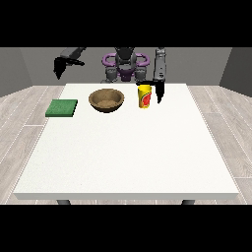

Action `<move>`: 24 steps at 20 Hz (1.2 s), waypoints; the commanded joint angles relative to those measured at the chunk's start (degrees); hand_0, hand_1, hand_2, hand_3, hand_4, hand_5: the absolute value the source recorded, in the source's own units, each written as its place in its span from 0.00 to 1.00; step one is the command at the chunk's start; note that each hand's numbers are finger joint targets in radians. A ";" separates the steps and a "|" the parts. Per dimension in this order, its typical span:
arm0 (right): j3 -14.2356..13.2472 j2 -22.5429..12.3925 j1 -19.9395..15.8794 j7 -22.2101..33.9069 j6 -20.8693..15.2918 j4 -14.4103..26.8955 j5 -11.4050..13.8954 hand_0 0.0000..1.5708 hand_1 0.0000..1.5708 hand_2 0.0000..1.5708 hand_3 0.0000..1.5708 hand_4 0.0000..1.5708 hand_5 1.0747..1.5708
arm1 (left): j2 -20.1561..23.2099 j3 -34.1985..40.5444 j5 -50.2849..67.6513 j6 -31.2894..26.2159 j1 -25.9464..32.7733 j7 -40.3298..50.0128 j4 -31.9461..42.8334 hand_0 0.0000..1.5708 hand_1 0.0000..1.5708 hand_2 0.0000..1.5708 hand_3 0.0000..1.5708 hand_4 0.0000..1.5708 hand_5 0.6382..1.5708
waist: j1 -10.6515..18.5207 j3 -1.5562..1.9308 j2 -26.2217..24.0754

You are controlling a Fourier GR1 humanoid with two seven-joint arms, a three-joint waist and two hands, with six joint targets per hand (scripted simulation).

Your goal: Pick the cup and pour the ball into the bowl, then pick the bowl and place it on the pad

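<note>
A yellow cup (144, 95) with a red label stands upright on the white table (128, 147), towards its far edge. Just to its right hangs the hand at the view's right (158, 91), fingers pointing down, with the thumb reaching towards the cup's rim. I cannot see whether it touches the cup. The ball is hidden. A brown wooden bowl (106, 100) sits left of the cup. A green pad (62, 108) lies flat near the table's left edge. The hand at the view's left (61, 65) is raised beyond the table's far left corner, away from everything.
The robot's torso (125, 66) stands behind the far edge of the table. The wide near half of the table carries nothing. Wooden floor surrounds the table on all sides.
</note>
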 commanded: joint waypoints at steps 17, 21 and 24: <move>-1.79 -1.86 -3.54 -6.21 2.14 7.64 1.22 0.00 0.00 0.00 0.00 0.00 1.00 | 0.29 -0.54 -6.89 15.65 -6.57 -19.33 23.80 0.79 0.79 1.00 1.00 0.85 0.70 | -3.01 0.04 2.90; -1.79 -3.89 -3.83 -3.94 4.99 6.56 -0.35 0.00 0.00 0.00 0.00 0.00 1.00 | -0.34 -0.47 -6.23 21.25 -7.74 -17.76 24.47 0.84 0.84 1.00 1.00 0.93 0.65 | -5.72 0.00 2.97; -2.90 -4.91 -2.97 -3.97 6.51 7.37 -1.60 0.00 0.00 0.00 0.00 0.00 1.00 | 0.69 -0.42 -6.90 21.81 -6.94 -17.41 24.16 0.84 0.84 1.00 1.00 0.95 0.65 | -5.28 0.01 2.05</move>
